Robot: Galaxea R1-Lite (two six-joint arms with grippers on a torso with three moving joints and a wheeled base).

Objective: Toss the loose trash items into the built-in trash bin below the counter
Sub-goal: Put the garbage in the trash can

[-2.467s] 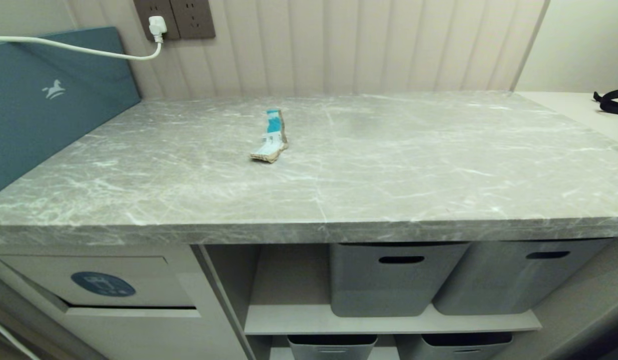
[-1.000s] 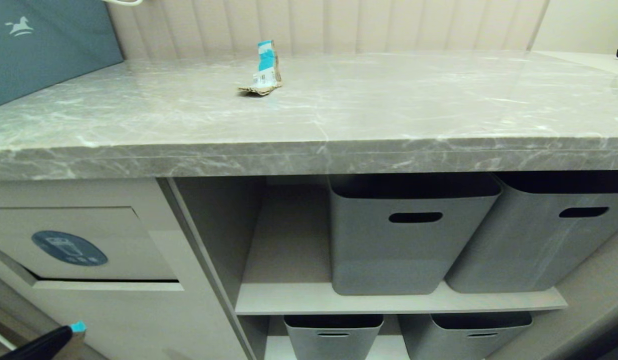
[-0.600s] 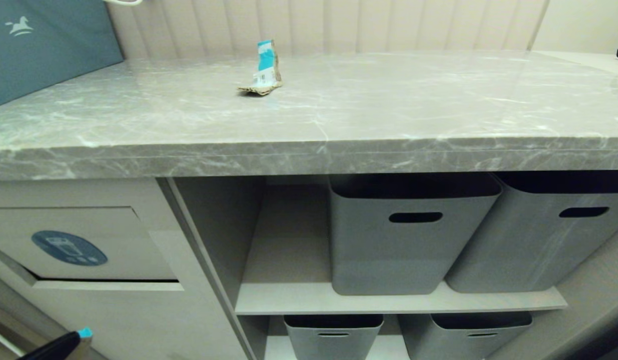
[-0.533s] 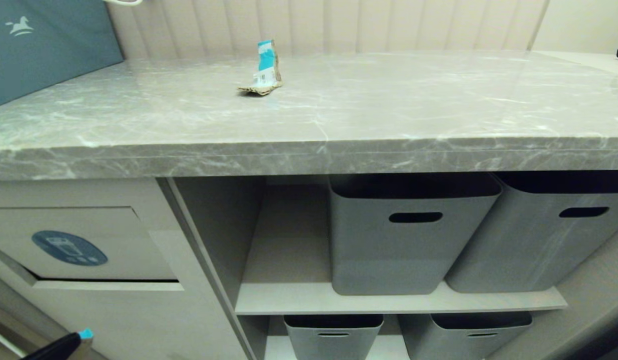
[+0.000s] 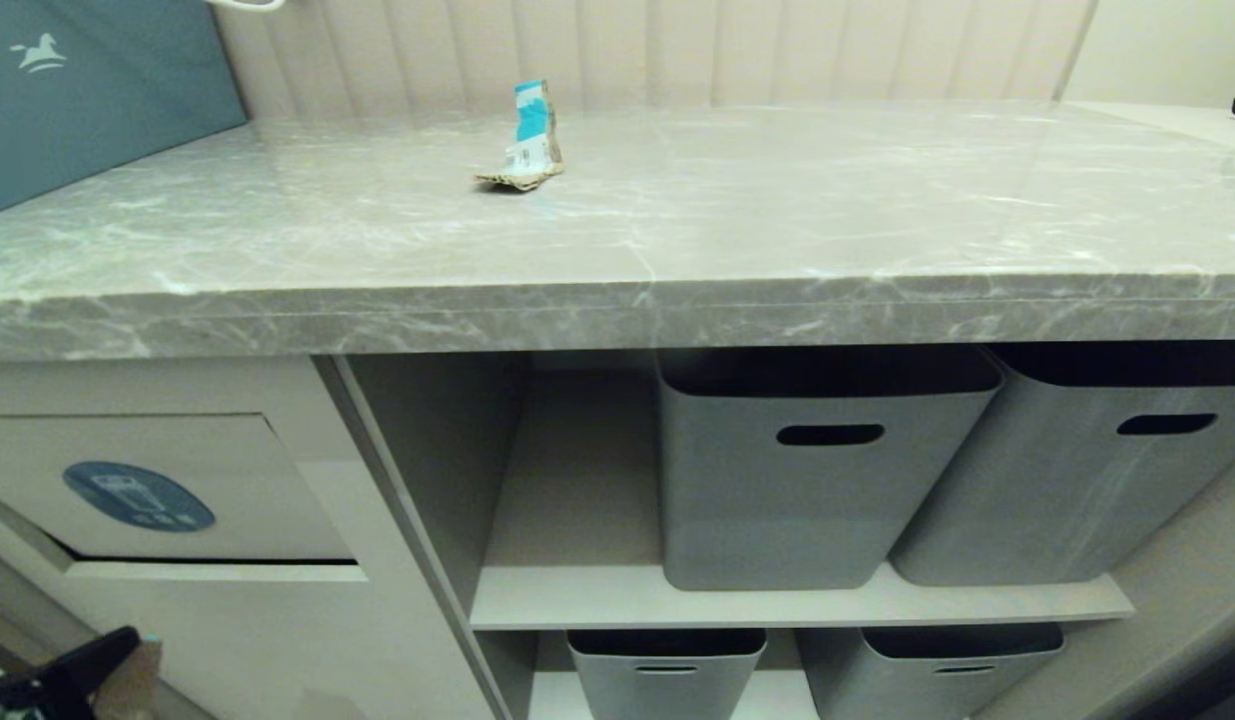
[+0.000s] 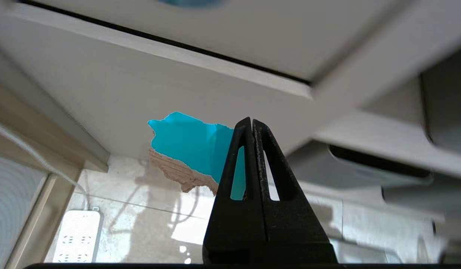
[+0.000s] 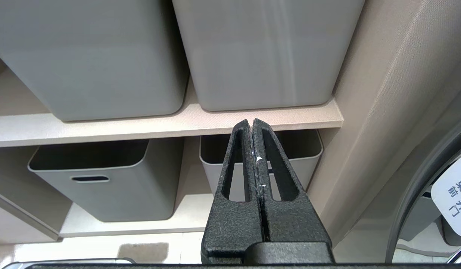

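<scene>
Teal-faced cardboard, torn along a ragged brown edge, sits pinched between the closed fingers of the left gripper (image 6: 252, 125); this cardboard scrap (image 6: 185, 144) hangs low in front of the beige cabinet, below the tilting flap (image 5: 177, 470) of the built-in trash bin, whose blue oval sticker (image 5: 138, 495) shows in the head view; the gripper itself appears there only as a dark shape (image 5: 72, 665) at the lower left corner, under the flap and not yet level with its dark lower gap. The scrap juts sideways out of the fingers, its teal face turned toward the wrist camera and its torn edge toward the floor; its long axis seems to run across the fingers rather than along them, though the part behind the fingers is hidden. As a judgement, the task is partway through: one piece is carried and close to the bin but not dropped in; a folded teal-and-white carton piece (image 5: 525, 140) remains on the grey marble counter (image 5: 777, 230), standing nearly upright, its long axis rising from a flattened brown foot; no other scrap shows in these views. The right gripper (image 7: 252, 125) is pressed together and holds nothing, parked before the grey baskets (image 7: 103, 56) on the shelves.
</scene>
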